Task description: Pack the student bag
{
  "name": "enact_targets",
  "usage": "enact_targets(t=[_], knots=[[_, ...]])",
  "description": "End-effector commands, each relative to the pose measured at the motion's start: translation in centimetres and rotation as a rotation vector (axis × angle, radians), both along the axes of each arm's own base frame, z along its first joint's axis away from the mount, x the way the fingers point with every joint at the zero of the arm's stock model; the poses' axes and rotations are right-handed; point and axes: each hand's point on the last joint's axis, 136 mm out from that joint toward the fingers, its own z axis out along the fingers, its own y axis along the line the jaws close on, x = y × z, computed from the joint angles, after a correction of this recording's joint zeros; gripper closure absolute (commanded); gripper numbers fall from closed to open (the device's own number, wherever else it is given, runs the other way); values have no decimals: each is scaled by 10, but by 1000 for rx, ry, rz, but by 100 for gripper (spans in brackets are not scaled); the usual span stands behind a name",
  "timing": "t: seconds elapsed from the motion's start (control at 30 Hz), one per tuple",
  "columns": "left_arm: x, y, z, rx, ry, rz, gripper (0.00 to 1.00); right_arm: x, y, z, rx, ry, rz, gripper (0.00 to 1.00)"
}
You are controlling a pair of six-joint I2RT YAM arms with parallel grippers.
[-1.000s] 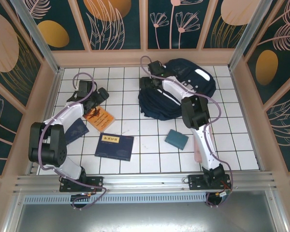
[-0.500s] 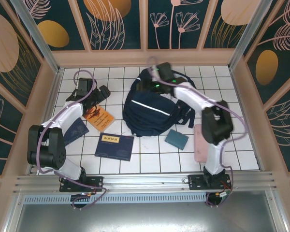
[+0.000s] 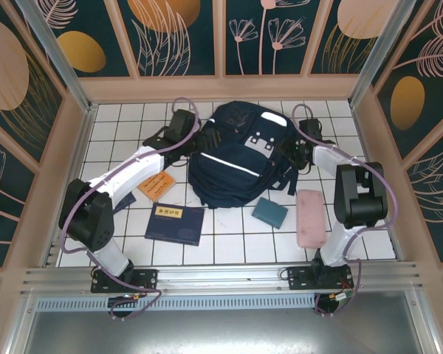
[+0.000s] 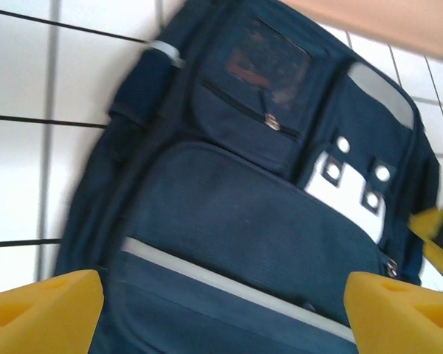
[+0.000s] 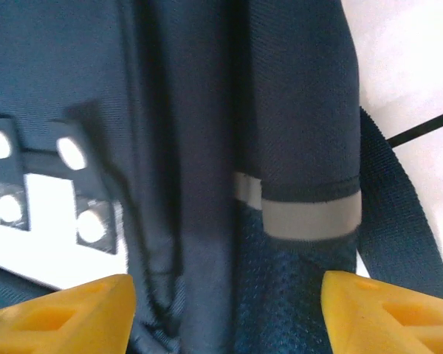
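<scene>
The student bag lies flat in the middle of the tiled table, front side up, with a white stripe across it and white-grey patches near its top. My left gripper is at the bag's upper left edge. In the left wrist view its yellow fingertips stand wide apart over the student bag, so the left gripper is open. My right gripper is at the bag's right side. It too is open, the right gripper straddling the bag's side panel and grey band.
A navy book with a yellow label and an orange book lie left of the bag. A teal case and a pink case lie to its front right. Wooden walls enclose the table.
The bag went from a crumpled heap at the back right to lying flat in the middle. The left arm swung from the orange book to the bag; the right arm moved to its right side.
</scene>
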Motion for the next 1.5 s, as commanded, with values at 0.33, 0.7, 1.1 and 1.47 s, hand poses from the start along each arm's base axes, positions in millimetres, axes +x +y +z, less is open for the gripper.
enact_targets(t=[0.33, 0.7, 1.1, 1.47], knots=[[-26, -85, -42, 267, 16, -225, 27, 44, 73, 44, 234, -215, 324, 40], [-54, -143, -69, 568, -52, -442, 53, 14, -5, 46, 191, -163, 96, 34], [-74, -201, -121, 626, -14, -566, 65, -11, -39, 40, 217, -138, -21, 33], [-46, -179, -142, 794, -20, -380, 67, -15, -37, 36, 240, -130, -30, 34]])
